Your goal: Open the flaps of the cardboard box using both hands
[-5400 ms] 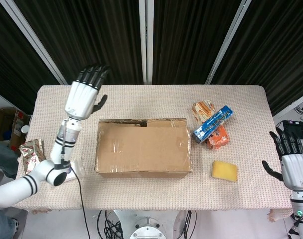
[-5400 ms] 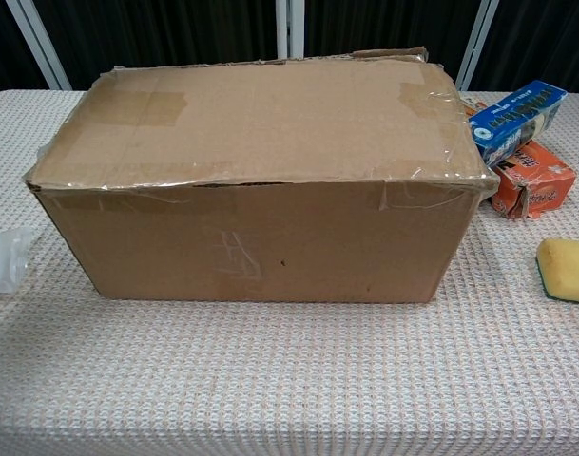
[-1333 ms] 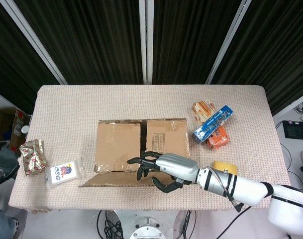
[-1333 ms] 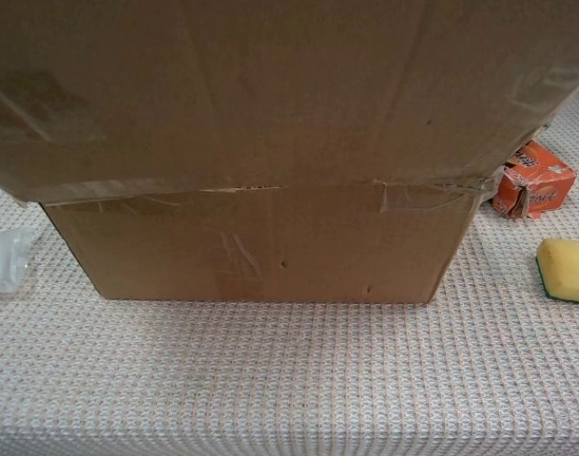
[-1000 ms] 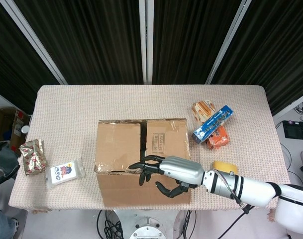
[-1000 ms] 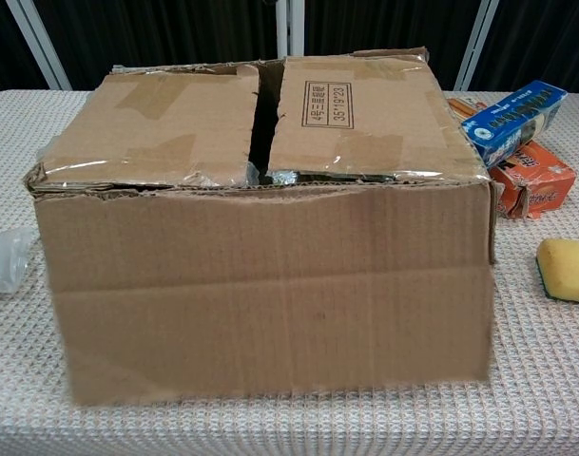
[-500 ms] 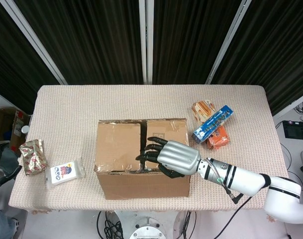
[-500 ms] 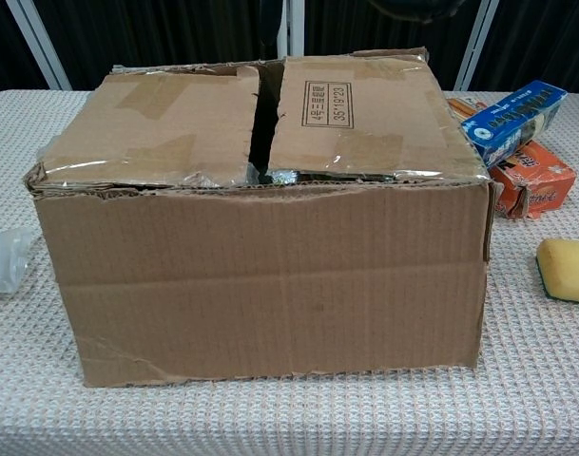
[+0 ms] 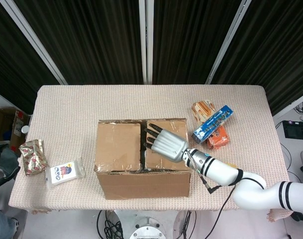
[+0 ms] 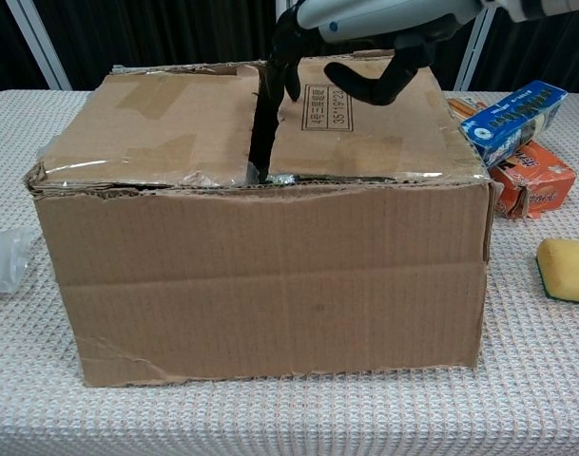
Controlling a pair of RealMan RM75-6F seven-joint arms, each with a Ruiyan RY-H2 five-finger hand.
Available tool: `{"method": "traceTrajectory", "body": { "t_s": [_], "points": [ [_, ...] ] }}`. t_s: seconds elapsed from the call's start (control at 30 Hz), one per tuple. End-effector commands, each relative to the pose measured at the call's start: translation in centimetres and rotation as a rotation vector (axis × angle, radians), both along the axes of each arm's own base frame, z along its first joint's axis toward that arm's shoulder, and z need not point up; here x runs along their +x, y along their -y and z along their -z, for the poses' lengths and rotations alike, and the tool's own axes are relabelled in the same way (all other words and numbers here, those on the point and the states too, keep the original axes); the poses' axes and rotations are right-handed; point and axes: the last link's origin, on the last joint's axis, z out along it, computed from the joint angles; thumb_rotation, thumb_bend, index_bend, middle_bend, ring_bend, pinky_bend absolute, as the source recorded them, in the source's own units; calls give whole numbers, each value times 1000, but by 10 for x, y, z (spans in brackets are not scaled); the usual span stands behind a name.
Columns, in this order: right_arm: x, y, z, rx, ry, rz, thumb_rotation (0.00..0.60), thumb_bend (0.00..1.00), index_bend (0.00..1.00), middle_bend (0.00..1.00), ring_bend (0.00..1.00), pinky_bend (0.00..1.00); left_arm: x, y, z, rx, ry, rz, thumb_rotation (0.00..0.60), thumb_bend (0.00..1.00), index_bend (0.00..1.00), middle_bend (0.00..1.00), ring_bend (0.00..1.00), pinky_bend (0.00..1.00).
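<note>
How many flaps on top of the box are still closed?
2: the left flap and the right flap lie flat beside the middle gap. The front flap already hangs down; any back one is hidden.

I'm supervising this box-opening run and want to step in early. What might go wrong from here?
The right hand works alone above the seam of the cardboard box; lifting the right inner flap one-handed may tip or drag the box. The hanging front flap is already torn at its lower left and may rip further.

The right inner flap of the cardboard box bears a framed stamp ending "35*19*23"; nothing else is legible.
</note>
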Motion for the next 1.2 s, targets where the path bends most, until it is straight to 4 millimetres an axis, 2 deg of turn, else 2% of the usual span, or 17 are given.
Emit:
{"method": "traceTrajectory", "body": {
  "t_s": [0.03, 0.27, 0.43, 0.53, 0.7, 0.77, 1.0, 1.2],
  "points": [
    [11, -3, 17, 5, -9, -20, 600, 814, 244, 203, 0, 0, 0, 0, 0, -1, -1, 2, 0, 0, 125, 120, 74, 152],
    [15, -4, 23, 12, 16, -27, 600, 825, 204, 156, 0, 0, -2, 0, -3, 6, -5, -2, 0, 0, 125, 120, 74, 152],
    [11, -2, 21, 13, -3, -11, 600, 825, 210, 177, 0, 0, -3, 0, -4, 7, -3, -2, 0, 0, 125, 120, 74, 153],
    [10, -2, 18, 10, -9, -1, 600, 825, 251, 220, 0, 0, -2, 0, -3, 5, -2, 0, 0, 0, 125, 120, 74, 153],
    [7, -4, 11, 8, -20, 13, 600, 825, 433, 355, 0, 0, -2, -2, -2, -1, -1, 2, 0, 0, 125, 120, 74, 153],
    [5, -3, 8, 8, -36, 25, 600, 825, 474, 383, 0, 0, -1, -2, -2, -2, 0, 4, 0, 0, 125, 120, 74, 153],
    [10, -4, -9, -21, 9, 40, 600, 824, 500, 390, 0, 0, 1, -3, -2, -1, -5, 10, 0, 0, 125, 120, 74, 153],
    [15, -8, -38, -45, 77, 57, 600, 825, 499, 415, 0, 0, 3, -4, -4, -3, -2, 10, 0, 0, 125, 120, 74, 153]
  ]
}}
